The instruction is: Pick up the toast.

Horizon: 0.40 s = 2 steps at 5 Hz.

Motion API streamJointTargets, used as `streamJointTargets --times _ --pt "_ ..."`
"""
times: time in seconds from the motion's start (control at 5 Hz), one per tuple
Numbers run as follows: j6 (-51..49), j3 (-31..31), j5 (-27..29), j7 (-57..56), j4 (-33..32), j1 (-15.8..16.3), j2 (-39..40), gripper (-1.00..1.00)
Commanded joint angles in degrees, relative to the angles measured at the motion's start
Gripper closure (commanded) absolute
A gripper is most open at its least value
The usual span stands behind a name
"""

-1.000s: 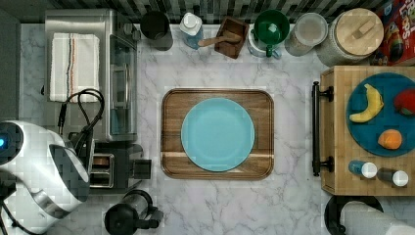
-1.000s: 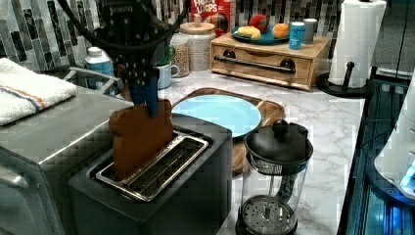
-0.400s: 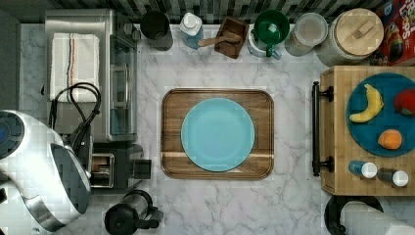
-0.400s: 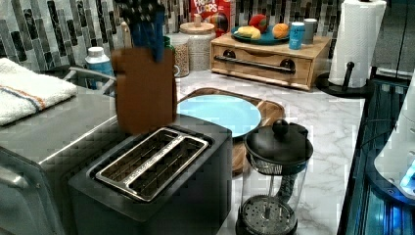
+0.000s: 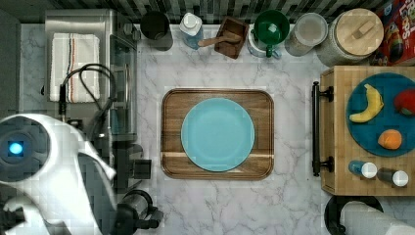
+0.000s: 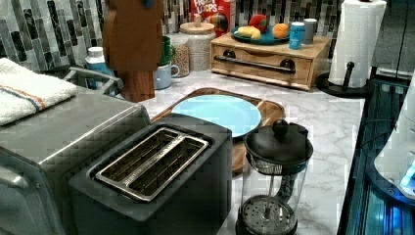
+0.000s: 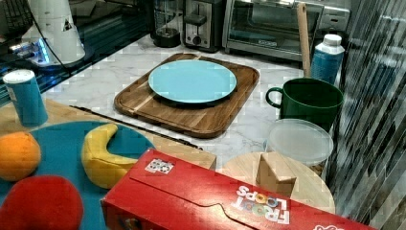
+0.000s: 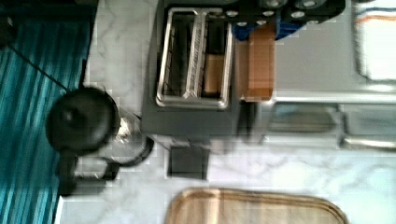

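Toast [image 6: 133,34] hangs above toaster [image 6: 151,171], beside toaster oven [image 6: 54,142].

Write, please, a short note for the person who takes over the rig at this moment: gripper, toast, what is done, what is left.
Gripper: shut on the toast, blue fingertips clamped on its top edge.
Toast: hanging upright in the air, well clear of the toaster; the left view shows both slots empty.
Nearby: blue plate on the wooden tray, bare; glass coffee press beside the toaster.
Done: toast is out and lifted.
Left: nothing for the pick itself; just keep the grip firm.
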State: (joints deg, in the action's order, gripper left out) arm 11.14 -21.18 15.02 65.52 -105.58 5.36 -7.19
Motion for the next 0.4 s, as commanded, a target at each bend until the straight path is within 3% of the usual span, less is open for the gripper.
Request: streamJointTargets --times 0.2,0.4 --pt "5.7 12.1 -0.9 -19.2 -12.0 -7.0 -7.8 1.0" --pt "5.0 13.2 -4.2 -20.5 -11.5 -7.8 -5.6 1.0"
